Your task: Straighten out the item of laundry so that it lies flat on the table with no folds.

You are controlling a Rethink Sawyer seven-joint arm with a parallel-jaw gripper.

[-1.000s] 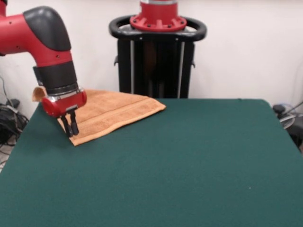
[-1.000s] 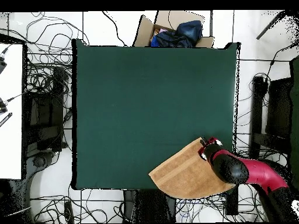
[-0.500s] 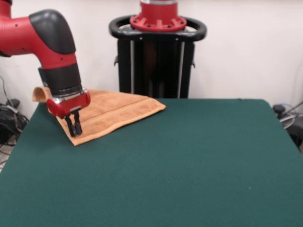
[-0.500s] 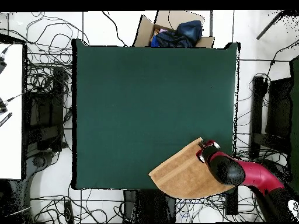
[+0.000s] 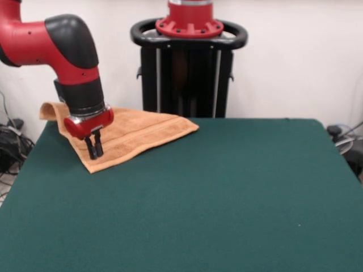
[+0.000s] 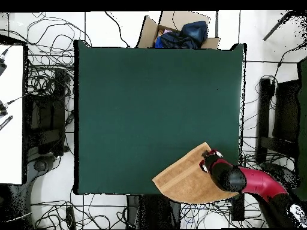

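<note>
The gripper [image 5: 95, 152] points down with its two fingers close together, tips right at the orange towel [image 5: 133, 135]. The towel lies under and beside the gripper, at a corner of the green counter [image 5: 215, 192]. One towel end hangs off the counter edge behind the gripper.

No readable text, label or number shows anywhere.
</note>
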